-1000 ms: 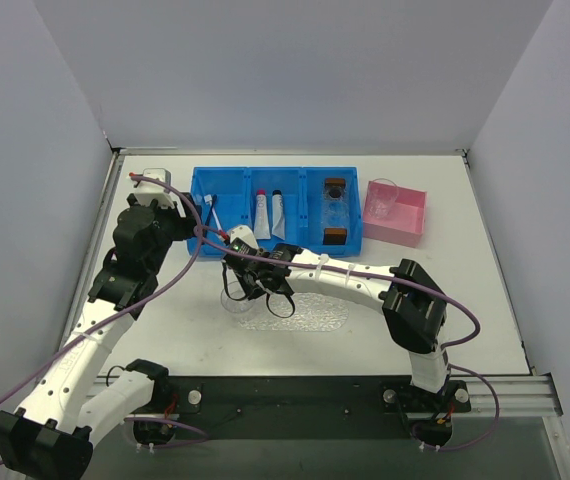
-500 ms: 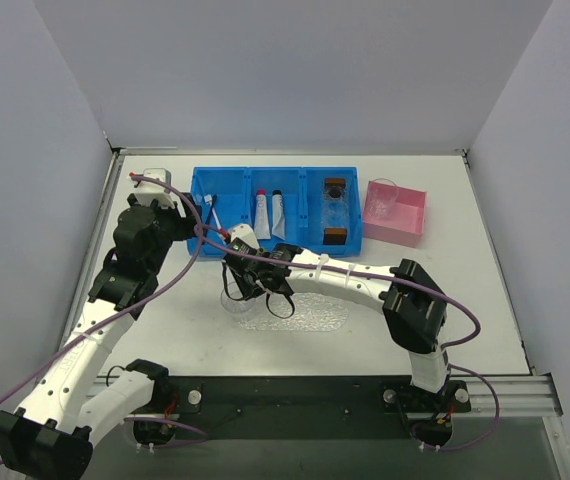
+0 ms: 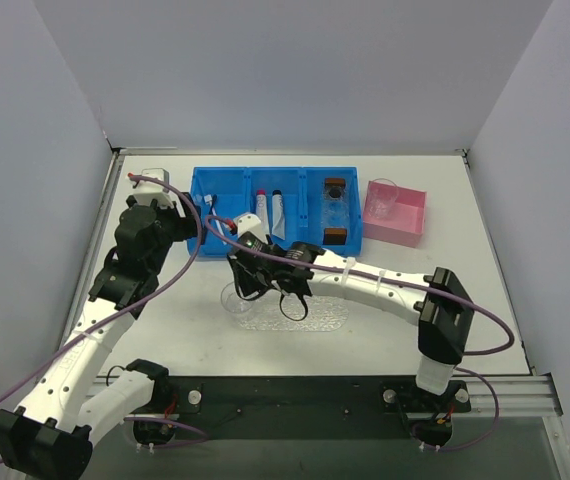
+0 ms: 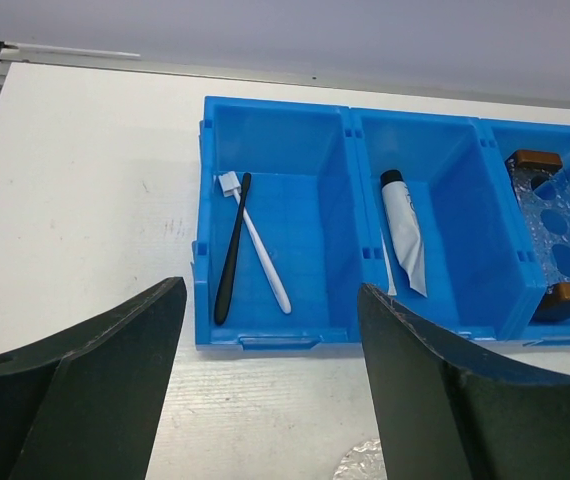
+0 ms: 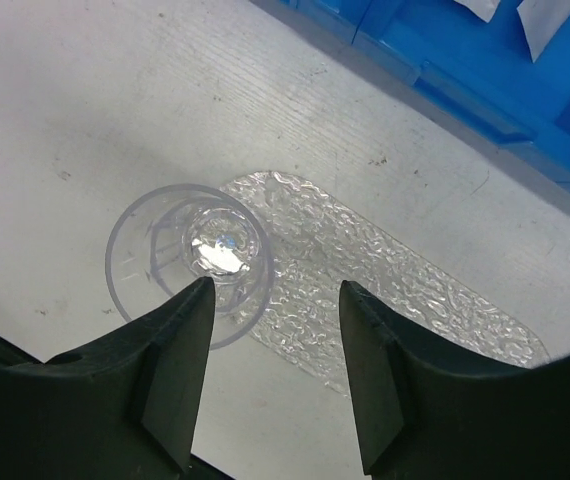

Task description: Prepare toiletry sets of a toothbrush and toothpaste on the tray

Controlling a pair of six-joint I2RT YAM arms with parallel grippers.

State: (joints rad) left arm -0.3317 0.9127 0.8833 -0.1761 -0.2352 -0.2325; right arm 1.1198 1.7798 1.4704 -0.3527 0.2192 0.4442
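The black toothbrush and the white toothbrush lie crossed in the left compartment of the blue bin. The black-capped toothpaste tube lies in the middle compartment beside the pink-capped tube. The clear glittery tray lies flat on the table in front of the bin, and it also shows in the top view. My left gripper is open and empty, hovering before the bin's left compartment. My right gripper is open and empty above the tray's left end.
A clear plastic cup stands at the tray's left end, just beside my right gripper's left finger. A clear rack with brown ends fills the bin's right compartment. A pink box holding a clear cup sits to the right of the bin.
My right arm has swung its elbow out to the right and its gripper has risen a little above the clear cup. The left arm has not moved.
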